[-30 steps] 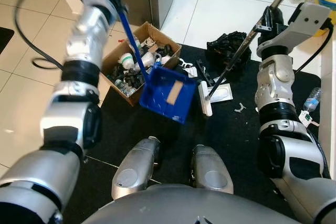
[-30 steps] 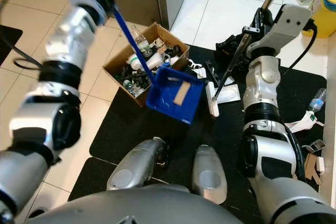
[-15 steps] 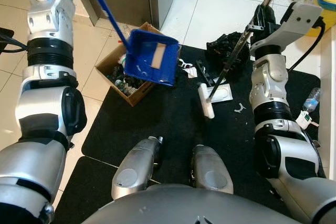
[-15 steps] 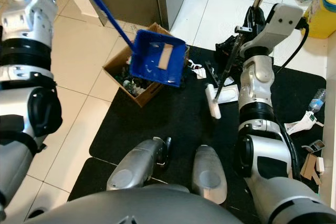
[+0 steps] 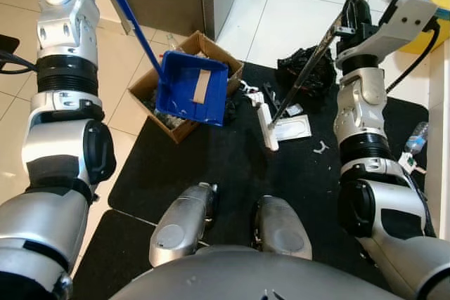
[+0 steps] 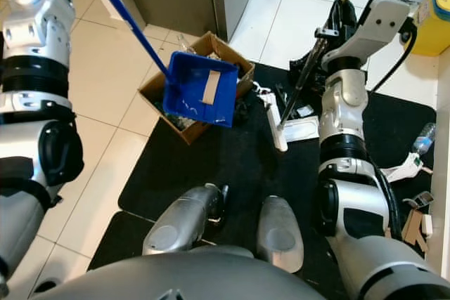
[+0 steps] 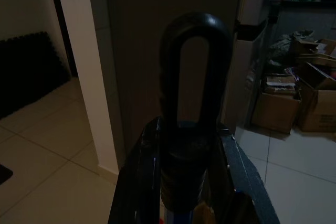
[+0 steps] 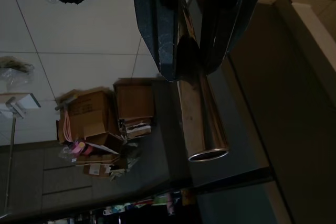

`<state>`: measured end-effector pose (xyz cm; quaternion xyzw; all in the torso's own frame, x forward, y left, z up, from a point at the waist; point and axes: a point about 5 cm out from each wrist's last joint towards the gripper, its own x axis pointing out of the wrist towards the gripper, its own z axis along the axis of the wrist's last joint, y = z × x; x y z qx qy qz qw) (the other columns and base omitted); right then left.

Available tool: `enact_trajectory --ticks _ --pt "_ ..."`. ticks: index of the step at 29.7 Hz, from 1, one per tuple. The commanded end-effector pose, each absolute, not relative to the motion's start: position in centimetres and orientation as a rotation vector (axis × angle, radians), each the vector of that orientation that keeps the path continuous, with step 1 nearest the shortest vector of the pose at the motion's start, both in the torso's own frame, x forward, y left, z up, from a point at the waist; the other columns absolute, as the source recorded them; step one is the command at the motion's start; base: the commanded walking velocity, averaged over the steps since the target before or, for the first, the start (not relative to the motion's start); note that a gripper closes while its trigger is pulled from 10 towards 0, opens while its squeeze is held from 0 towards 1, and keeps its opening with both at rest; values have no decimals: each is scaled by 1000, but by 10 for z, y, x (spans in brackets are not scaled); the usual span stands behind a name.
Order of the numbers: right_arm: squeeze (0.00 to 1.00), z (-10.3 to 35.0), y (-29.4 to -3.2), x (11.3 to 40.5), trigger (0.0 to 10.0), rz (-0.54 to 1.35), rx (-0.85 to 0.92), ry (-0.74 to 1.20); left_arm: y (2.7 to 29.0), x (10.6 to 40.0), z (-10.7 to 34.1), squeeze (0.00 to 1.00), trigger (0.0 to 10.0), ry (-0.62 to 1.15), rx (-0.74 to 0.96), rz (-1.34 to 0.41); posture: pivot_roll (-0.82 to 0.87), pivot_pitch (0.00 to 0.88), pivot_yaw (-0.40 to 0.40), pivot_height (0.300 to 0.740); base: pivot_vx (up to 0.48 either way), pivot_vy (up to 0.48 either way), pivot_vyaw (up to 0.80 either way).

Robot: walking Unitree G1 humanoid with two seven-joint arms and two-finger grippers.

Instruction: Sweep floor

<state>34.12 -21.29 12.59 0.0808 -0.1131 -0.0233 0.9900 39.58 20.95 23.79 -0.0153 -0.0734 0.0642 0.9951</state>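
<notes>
Seen from the robot's head, a blue dustpan hangs tipped over an open cardboard box of rubbish at the edge of a black mat. The left gripper pinches the dustpan's long handle just below its looped end. The right gripper is clamped around a metal broom handle, whose white head rests on the mat beside a flat white packet. To do this step well, I judge the pan should stay centred over the box and tilt steeply enough that the last scraps slide in, not onto the mat. Count: one dustpan, one broom, one box, one black bag, one plastic bottle, several small white scraps on the mat.
</notes>
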Motion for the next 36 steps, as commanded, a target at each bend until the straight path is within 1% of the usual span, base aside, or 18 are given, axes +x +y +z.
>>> enact_trajectory --ticks 1,26,36 --pt "0 135 -212 342 10000 -36 160 -278 207 394 250 0 10000 -216 -20 129 73 14 62 740 480 0 0" --pt "0 131 -213 341 10000 -43 158 -261 206 393 249 0 10000 -213 -16 129 73 18 63 740 461 0 0" --pt "0 131 -214 340 10000 -44 157 -258 203 390 249 0 10000 -216 -17 113 73 20 65 740 28 0 0"
